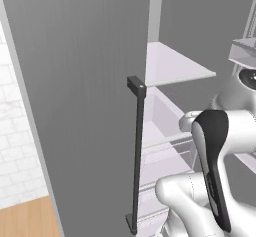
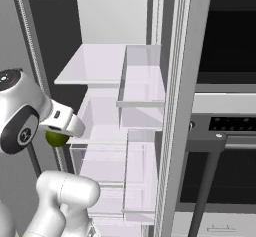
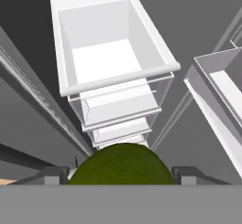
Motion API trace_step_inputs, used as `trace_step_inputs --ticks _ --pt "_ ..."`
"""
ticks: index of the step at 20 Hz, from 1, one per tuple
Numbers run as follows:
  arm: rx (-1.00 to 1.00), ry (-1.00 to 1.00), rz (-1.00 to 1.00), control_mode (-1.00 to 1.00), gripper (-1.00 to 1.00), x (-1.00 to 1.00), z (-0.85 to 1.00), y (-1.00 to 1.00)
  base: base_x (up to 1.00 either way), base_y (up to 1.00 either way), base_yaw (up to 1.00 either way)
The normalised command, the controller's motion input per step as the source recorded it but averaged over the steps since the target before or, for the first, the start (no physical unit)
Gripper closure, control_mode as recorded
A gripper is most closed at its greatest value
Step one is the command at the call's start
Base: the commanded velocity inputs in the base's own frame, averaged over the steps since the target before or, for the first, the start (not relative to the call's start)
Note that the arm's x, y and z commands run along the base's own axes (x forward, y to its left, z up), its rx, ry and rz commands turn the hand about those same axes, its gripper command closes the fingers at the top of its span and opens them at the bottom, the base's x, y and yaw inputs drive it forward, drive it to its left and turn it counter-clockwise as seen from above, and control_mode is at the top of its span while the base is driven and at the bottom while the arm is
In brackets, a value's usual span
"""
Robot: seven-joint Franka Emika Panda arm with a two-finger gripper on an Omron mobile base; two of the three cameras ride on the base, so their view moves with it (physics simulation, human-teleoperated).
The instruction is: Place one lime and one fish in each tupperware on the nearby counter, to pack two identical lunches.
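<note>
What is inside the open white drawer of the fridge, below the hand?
The white open-top fridge drawer shows a bare white floor. The drawers beneath it are partly covered by the round dark yellow-green lime held between the end effector fingers.

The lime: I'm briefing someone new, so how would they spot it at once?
Start at the open fridge with its white shelves and clear drawers. In front of it, the lime sits between the fingers of the robot's tool. It is the one round, dark yellow-green thing among white and grey.
</note>
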Motion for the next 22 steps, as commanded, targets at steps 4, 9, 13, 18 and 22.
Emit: trace_step_inputs --ticks 4,9,13,18,22 --pt "0.0 0.0 0.0 -1.0 1.0 0.0 0.0 0.0 0.0 0.0 0.0" --pt "0.0 0.0 0.0 1.0 1.0 -0.06 0.0 0.0 -0.11 0.0 0.0" --pt "0.0 0.0 0.0 1.0 1.0 0.0 0.0 0.0 -0.92 0.0 -0.01" --pt "0.0 0.0 0.0 1.0 1.0 0.0 0.0 0.0 -1.0 -0.06 -0.24" --pt "0.0 0.0 0.0 1.0 1.0 0.0 0.0 0.0 -0.79 -0.52 -0.58"
